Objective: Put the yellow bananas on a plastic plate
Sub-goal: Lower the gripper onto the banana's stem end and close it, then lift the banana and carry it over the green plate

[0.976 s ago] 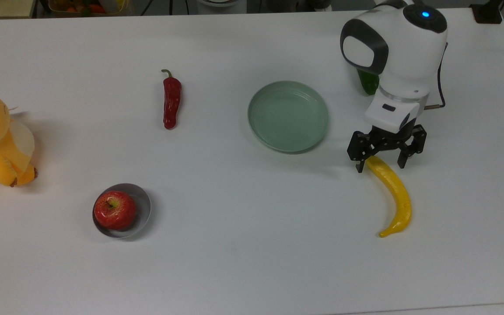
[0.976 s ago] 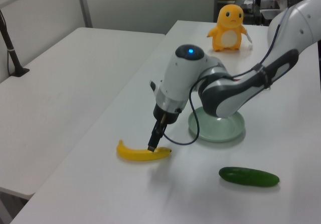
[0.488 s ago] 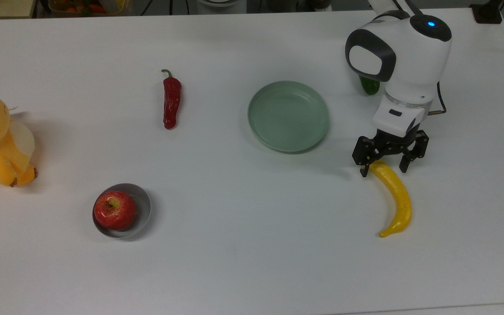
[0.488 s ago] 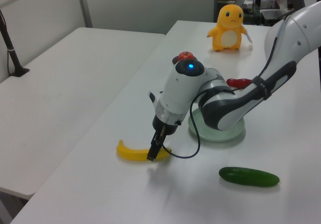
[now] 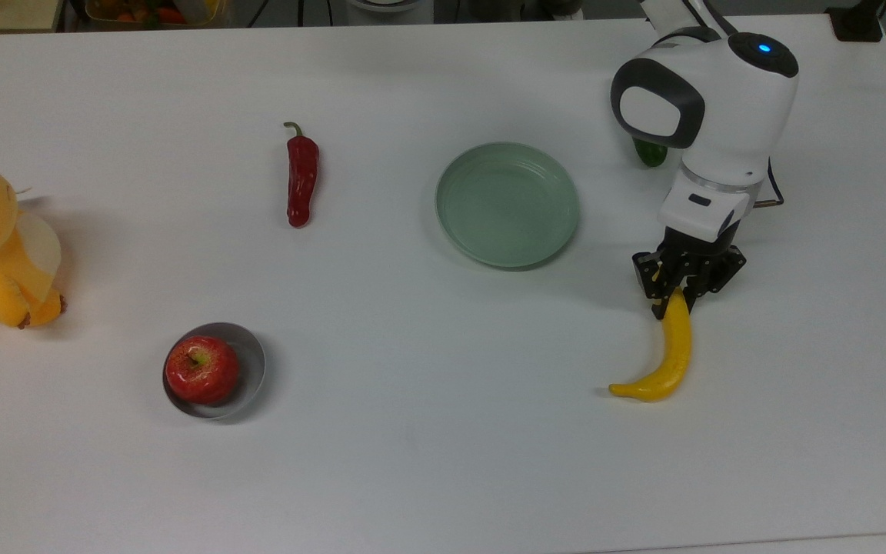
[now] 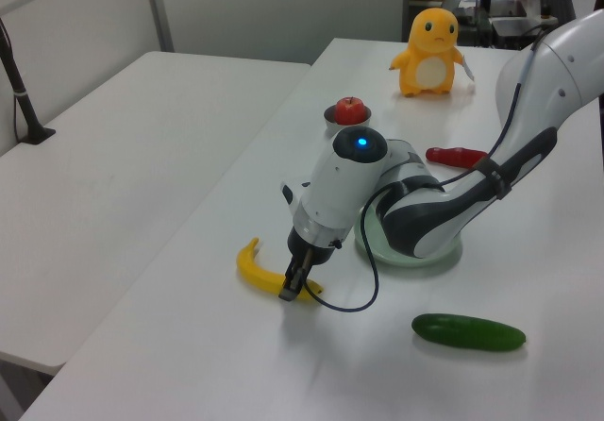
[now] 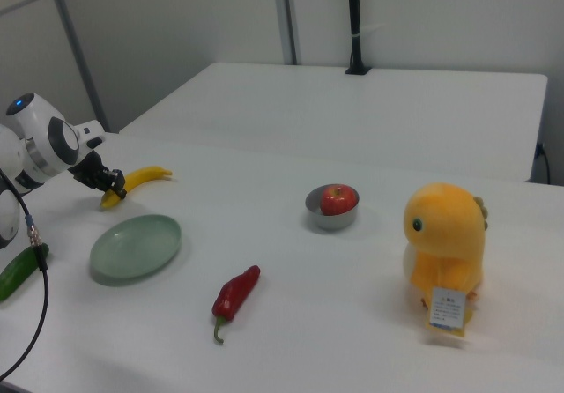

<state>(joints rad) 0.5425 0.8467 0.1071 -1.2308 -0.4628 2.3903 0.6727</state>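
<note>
Gripper (image 5: 676,296) clamped on one end of the banana (image 5: 667,355); plate (image 5: 507,205) lies empty nearby, near the top view's middle.

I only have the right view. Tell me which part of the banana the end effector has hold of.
Observer: In the top view, the end effector is shut on one end of the yellow banana, the end nearer the plastic plate.
Operator: Describe the green thing cut off at my left edge.
Observer: The left view shows all of it. It is a dark green cucumber lying flat on the table, apart from the plate.
</note>
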